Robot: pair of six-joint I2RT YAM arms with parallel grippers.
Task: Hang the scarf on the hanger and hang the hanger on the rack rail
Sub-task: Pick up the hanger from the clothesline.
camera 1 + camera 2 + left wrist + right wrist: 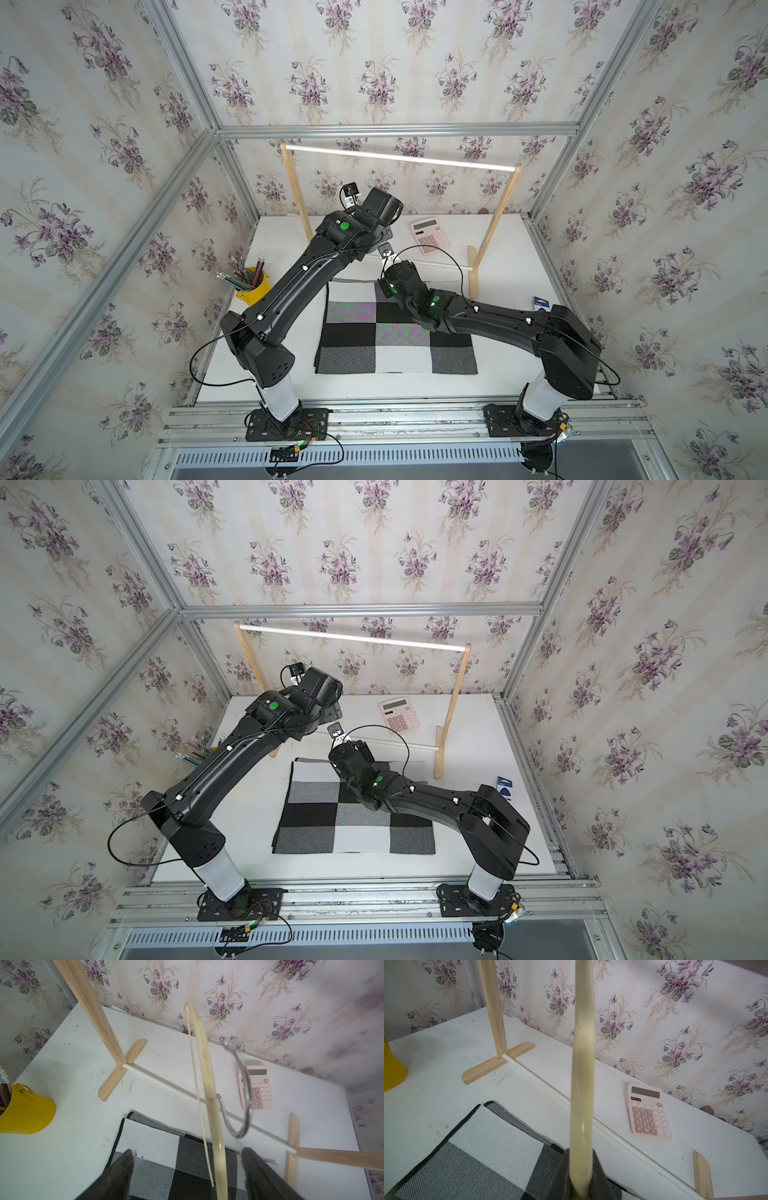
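Observation:
The checkered black, white and grey scarf (395,332) lies flat on the white table (511,257), also seen in the wrist views (166,1157) (477,1157). My right gripper (580,1152) is shut on one end of the pale cream hanger (582,1064) and holds it up over the scarf's far edge. In the left wrist view the hanger (204,1064) and its metal hook (245,1088) stand between the fingers of my left gripper (187,1150), which is open and touches neither side of it. In both top views the arms hide the hanger.
A wooden rack with a white top rod (399,160) stands at the back; its low rod (166,1084) crosses the table just beyond the scarf. A pink calculator (431,237) lies under the rack. A yellow cup of pencils (253,286) is at the left, a small blue box (540,302) at the right.

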